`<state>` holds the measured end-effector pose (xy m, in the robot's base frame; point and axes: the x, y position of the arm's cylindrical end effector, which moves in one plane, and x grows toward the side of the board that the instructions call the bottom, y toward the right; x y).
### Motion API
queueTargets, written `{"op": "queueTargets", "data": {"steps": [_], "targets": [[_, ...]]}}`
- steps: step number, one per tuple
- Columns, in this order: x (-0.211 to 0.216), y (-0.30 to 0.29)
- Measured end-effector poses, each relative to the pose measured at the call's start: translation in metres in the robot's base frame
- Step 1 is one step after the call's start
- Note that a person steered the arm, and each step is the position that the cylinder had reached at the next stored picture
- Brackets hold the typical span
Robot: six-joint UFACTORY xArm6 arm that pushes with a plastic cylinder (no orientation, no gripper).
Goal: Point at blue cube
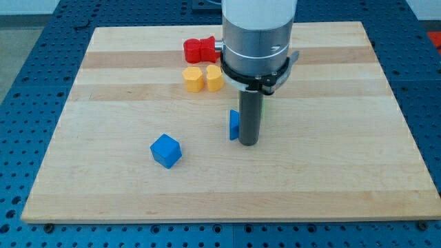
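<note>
The blue cube [166, 150] lies on the wooden board [331, 179], left of centre toward the view's bottom. My tip [249, 143] rests on the board well to the cube's right, with a clear gap between them. A second blue block [234, 125] stands right against the rod's left side, partly hidden by it; its shape cannot be made out.
A red block [200, 49] lies near the view's top, partly behind the arm's body. A yellow block [203, 78] sits just below it. A sliver of green [262, 107] shows at the rod's right side. Blue perforated table surrounds the board.
</note>
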<state>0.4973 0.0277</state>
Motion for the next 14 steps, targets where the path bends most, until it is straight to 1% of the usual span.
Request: {"op": "queueTargets", "data": {"steps": [2,3,4,5,6,7,8,9,10,12,13,14], "targets": [[-0.002,-0.004],[0.02,-0.004],[0.067,-0.005],[0.093,-0.036],[0.098,-0.108],[0.097,-0.179],[0.082,-0.222],[0.071,-0.236],[0.051,-0.235],[0.004,-0.188],[0.018,-0.185],[0.051,-0.178]]}}
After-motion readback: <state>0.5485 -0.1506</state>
